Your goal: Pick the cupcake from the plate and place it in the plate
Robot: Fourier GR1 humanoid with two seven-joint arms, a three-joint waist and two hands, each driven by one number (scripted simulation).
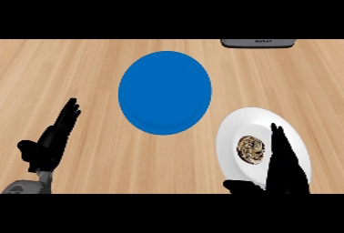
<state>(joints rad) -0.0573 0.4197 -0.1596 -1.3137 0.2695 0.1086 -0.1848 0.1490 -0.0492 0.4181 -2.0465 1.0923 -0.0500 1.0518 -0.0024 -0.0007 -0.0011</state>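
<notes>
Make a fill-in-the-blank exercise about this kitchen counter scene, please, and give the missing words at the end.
1. The cupcake lies on the ____ plate.
2. The other plate, with nothing on it, is coloured ____.
3. The hand with straight fingers beside the cupcake is the robot's ____ one.

Missing words: white; blue; right.

The cupcake (252,150) lies on the near plate (232,134), the far plate (164,93) behind-left.

No legible text; small marking on grey appliance (258,43) at view's top, unreadable.
</notes>
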